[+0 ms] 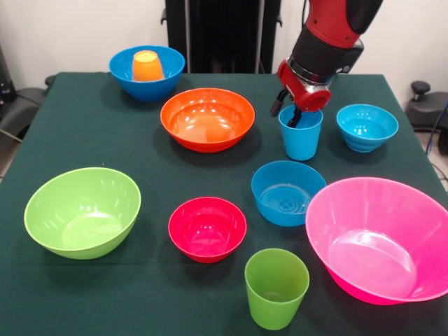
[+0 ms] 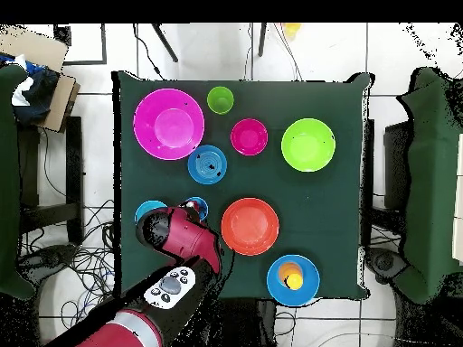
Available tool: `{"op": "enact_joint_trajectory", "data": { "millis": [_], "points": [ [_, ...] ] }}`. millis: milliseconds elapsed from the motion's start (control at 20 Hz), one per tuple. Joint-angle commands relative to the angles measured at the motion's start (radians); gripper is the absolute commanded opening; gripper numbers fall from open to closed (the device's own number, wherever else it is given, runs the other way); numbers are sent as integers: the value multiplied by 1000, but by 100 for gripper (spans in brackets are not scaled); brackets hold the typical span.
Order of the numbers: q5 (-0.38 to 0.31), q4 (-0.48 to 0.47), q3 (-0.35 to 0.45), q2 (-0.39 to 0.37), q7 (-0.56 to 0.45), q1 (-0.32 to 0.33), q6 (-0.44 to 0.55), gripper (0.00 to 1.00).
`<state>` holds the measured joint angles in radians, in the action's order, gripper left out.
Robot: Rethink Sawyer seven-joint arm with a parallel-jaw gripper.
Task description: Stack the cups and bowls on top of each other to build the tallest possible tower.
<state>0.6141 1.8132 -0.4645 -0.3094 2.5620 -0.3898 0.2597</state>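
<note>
My gripper (image 1: 285, 112) is at the light blue cup (image 1: 302, 141), which stands upright on the table. One finger is outside its left wall and the other dips inside the rim, with a gap between them. The orange cup (image 1: 147, 66) sits upside down in the large blue bowl (image 1: 123, 73) at the far left. The green cup (image 1: 276, 287) stands upright at the near edge. The wide orange bowl (image 1: 207, 119), small turquoise bowl (image 1: 367, 127), medium blue bowl (image 1: 287, 192), small red bowl (image 1: 207, 229), lime green bowl (image 1: 82, 212) and pink bowl (image 1: 378, 238) stand apart, open side up.
The table has a dark green cloth (image 1: 140, 154). In the overhead view my arm (image 2: 185, 239) covers part of the turquoise bowl (image 2: 145, 211) and the light blue cup (image 2: 198, 208). Other tables with green cloths stand at both sides of the table.
</note>
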Motion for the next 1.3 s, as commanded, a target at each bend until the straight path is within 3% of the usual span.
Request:
{"op": "enact_joint_trajectory", "data": {
  "millis": [50, 1300],
  "points": [
    [-54, 0, 90, 20, 84, 13, -12, 100],
    [-77, 15, 99, 3, 67, 34, -18, 100]
  ]
}}
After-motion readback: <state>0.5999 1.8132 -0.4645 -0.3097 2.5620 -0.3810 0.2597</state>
